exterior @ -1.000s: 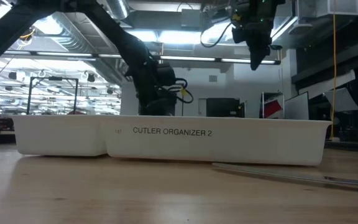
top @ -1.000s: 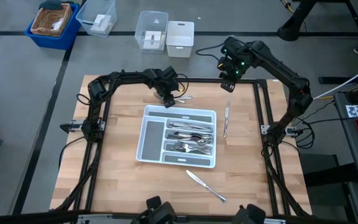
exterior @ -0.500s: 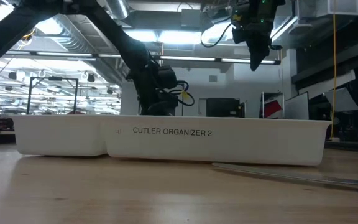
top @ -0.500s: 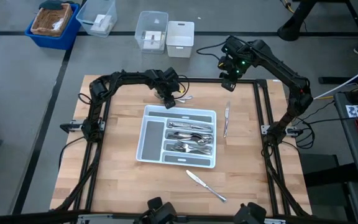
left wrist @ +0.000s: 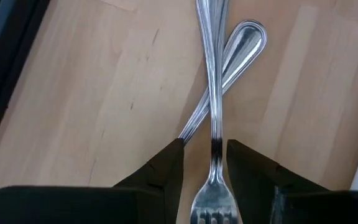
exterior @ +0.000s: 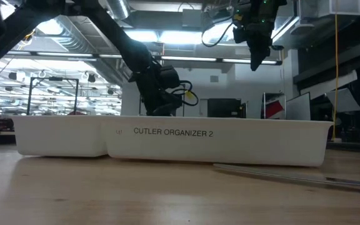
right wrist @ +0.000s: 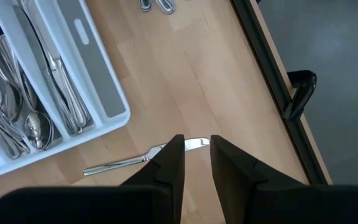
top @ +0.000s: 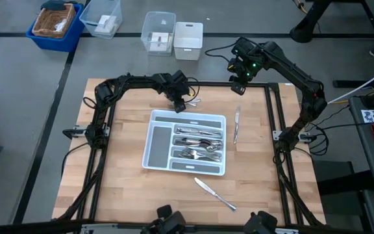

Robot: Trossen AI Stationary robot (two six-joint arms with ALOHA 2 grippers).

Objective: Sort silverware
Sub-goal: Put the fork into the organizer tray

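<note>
The left gripper [left wrist: 204, 163] sits low at the tray's [top: 153, 121] twelve o'clock, its released fingers straddling a fork [left wrist: 215, 93] crossed over a second utensil [left wrist: 234, 56], apparently lined up to pinch only the upper one. The right gripper [top: 238, 90] hangs high at two o'clock, parted and empty, above a knife [top: 236, 125]; another knife [top: 215, 194] lies at five o'clock, the remaining silverware [top: 200, 143] already in compartments.

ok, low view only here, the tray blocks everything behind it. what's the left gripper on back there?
Observer: The left gripper has its fingers either side of a fork lying on the table, crossed over a second piece.
Operator: Clamped?
Observer: No, the fingers are open, not closed on it.
Operator: Right arm carrying anything?
Observer: No. The right gripper is raised, open and empty, with a knife on the table below.
</note>
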